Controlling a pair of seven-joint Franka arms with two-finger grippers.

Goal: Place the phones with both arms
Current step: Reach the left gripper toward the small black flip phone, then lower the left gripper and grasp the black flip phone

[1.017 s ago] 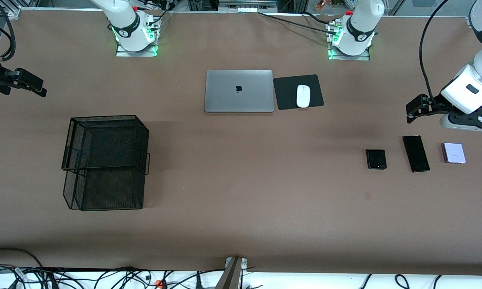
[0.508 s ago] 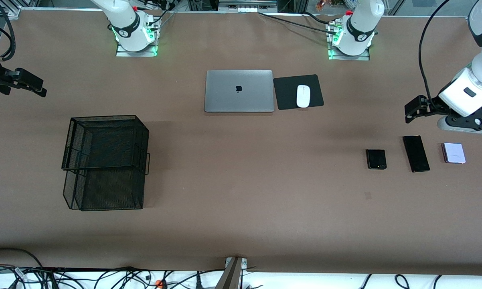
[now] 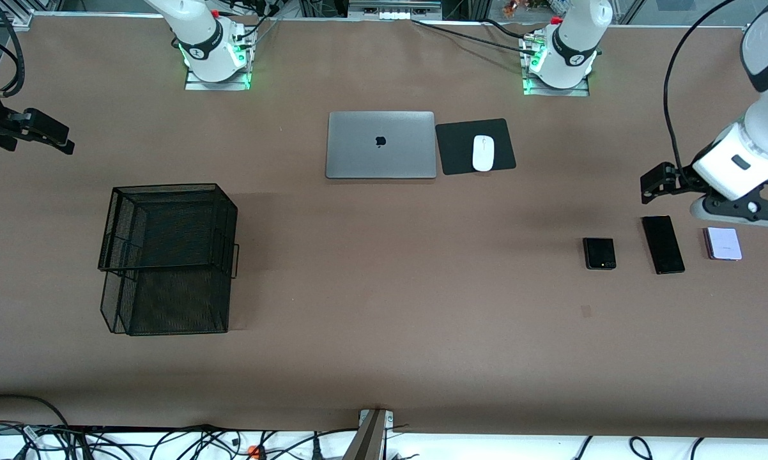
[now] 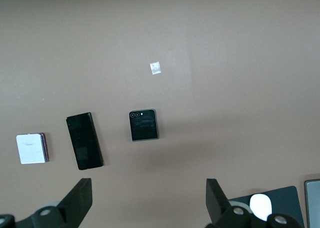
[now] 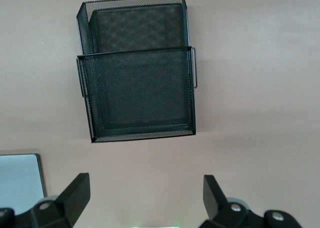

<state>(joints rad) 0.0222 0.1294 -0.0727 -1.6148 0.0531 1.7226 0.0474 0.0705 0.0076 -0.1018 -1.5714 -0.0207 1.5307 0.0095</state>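
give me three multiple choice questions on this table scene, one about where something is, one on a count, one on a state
1. Where does the white computer mouse lie?
A. on the black mouse pad
B. in the black wire-mesh basket
C. on the closed grey laptop

2. How many flat phones lie on the brown table?
A. one
B. three
C. five

3. What state is the left gripper in?
A. shut on a phone
B. open and holding nothing
C. shut on the mouse

Answers:
1. A, the mouse sits on the pad beside the laptop.
2. B, a small squarish black phone, a long slim black phone and a pale lavender-white phone lie in a row toward the left arm's end.
3. B, the left wrist view shows its fingers wide apart above the phones with nothing between them.
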